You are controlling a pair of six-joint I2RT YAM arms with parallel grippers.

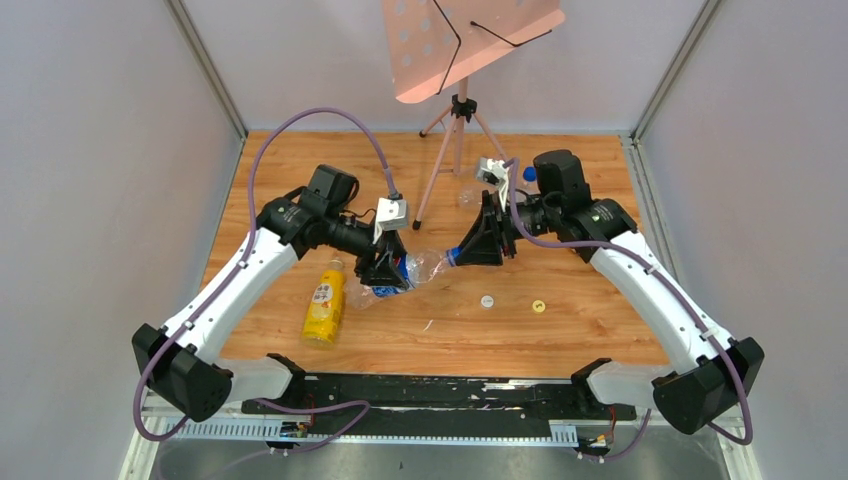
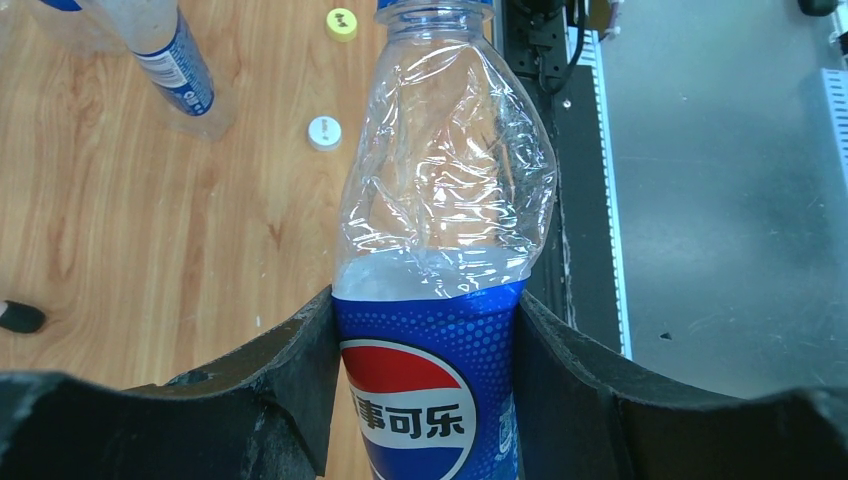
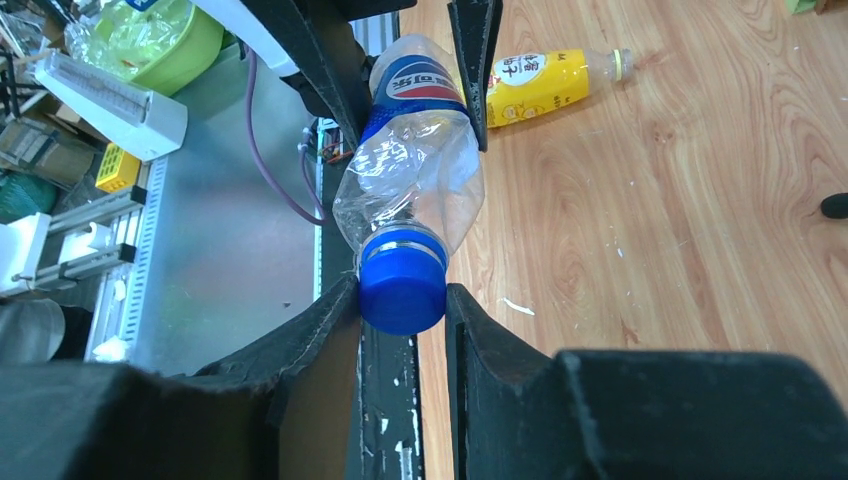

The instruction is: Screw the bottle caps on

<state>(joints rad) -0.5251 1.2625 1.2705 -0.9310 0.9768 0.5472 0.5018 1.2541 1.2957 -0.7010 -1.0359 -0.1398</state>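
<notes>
My left gripper (image 1: 385, 272) is shut on the blue-labelled body of a crumpled clear bottle (image 1: 425, 265) and holds it level above the table. In the left wrist view (image 2: 425, 310) its jaws press both sides of the label, and the bottle (image 2: 440, 200) points away. My right gripper (image 1: 462, 255) is shut on the blue cap (image 3: 403, 290), which sits on this bottle's (image 3: 415, 170) neck. The white cap (image 1: 487, 300) and the yellow cap (image 1: 539, 306) lie loose on the wood. The yellow bottle (image 1: 325, 305) lies on its side to the left. No amber-brown bottle shows.
A pink music stand's tripod (image 1: 455, 150) stands at the back centre. Another clear bottle (image 1: 468, 196) with a blue label (image 2: 170, 50) is beside it. A black rail (image 1: 430, 390) runs along the near table edge. One tripod foot (image 3: 835, 205) shows near the centre.
</notes>
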